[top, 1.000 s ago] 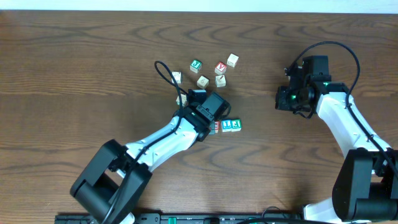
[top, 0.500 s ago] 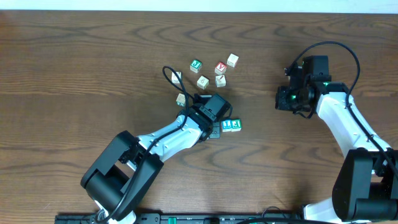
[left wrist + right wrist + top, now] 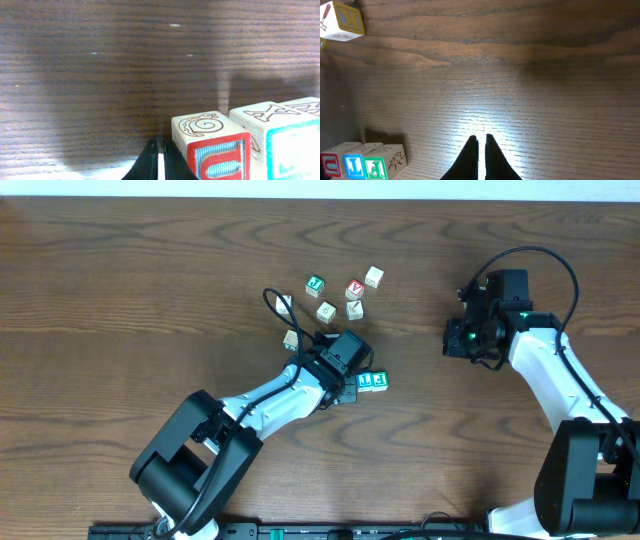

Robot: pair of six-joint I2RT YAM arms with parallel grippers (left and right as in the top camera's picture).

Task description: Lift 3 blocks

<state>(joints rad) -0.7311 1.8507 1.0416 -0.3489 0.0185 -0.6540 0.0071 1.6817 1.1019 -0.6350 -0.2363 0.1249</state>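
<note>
Three blocks stand side by side in a row on the table. The right wrist view shows them at the bottom left: the red-faced block (image 3: 330, 165), the blue-faced block (image 3: 354, 166) and the teal-green-faced block (image 3: 376, 168). From overhead I see the blue block (image 3: 364, 381) and the teal block (image 3: 380, 381); the left arm covers the red one. My left gripper (image 3: 159, 150) is shut and empty, its tips low on the table just left of the red block (image 3: 217, 150). Beside that block stands the blue one (image 3: 290, 150). My right gripper (image 3: 480, 140) is shut and empty over bare wood, well right of the row.
Several loose cubes lie behind the row: a green-lettered one (image 3: 315, 284), a red one with a V (image 3: 354, 288) and pale ones (image 3: 327, 310). A pale cube (image 3: 342, 20) shows at the right wrist view's top left. The left arm's cable (image 3: 272, 302) loops near them.
The left arm has swung its lower links to the right, and its gripper now covers the red block from overhead. The right arm has not moved.
</note>
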